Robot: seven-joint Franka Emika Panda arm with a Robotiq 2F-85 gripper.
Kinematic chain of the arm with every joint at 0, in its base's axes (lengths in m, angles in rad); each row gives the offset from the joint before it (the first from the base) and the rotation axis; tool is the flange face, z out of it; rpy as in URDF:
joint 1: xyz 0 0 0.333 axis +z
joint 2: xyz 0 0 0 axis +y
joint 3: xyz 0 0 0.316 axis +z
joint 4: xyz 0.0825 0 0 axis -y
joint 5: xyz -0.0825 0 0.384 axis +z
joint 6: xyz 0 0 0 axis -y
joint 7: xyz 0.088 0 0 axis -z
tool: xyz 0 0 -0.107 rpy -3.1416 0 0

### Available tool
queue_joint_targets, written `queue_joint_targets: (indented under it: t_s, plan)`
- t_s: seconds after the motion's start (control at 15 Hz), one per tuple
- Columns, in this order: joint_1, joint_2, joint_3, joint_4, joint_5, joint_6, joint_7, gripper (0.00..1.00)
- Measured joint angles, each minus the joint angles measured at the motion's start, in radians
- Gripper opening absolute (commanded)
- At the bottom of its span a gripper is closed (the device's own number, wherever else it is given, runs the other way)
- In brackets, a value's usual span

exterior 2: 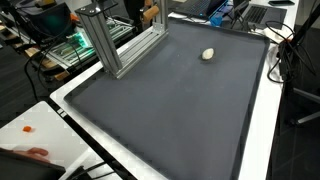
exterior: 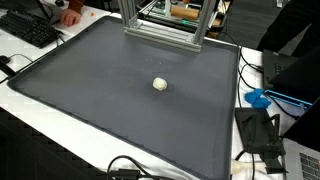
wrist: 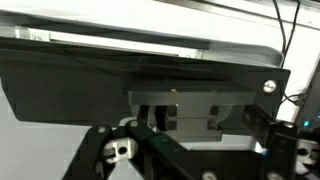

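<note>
A small white ball (exterior: 160,85) sits near the middle of the tabletop (exterior: 95,115). The gripper (wrist: 190,162) is spread apart and holds nothing. I think this is the reaching step. Next it needs to get right above the ball.

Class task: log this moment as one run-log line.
gripper: looks open, holding nothing | pale ball: lying on dark mat, untouched | metal frame: standing at mat's edge

dark grey mat (exterior: 120,110) over white table (exterior: 35,130), aluminium frame (exterior: 160,33), black keyboard (exterior: 30,30) nearby
</note>
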Motion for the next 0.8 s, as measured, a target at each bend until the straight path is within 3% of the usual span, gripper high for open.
queue_joint_targets:
  t_s: [0.07,0.27,0.6,0.67,0.73,0.8]
  plan:
    - [0.001,0.000,0.001,-0.001,0.000,0.003,0.000,0.56]
    - [-0.004,-0.001,0.001,-0.003,-0.017,0.007,0.000,0.34]
    - [-0.005,-0.001,0.001,-0.005,-0.020,0.012,0.000,0.31]
    - [-0.004,-0.001,0.001,-0.005,-0.020,0.013,0.000,0.76]
    - [-0.004,-0.001,0.002,-0.004,-0.020,0.013,0.000,0.78]
    - [-0.002,-0.001,0.003,-0.005,-0.019,0.014,0.000,0.73]
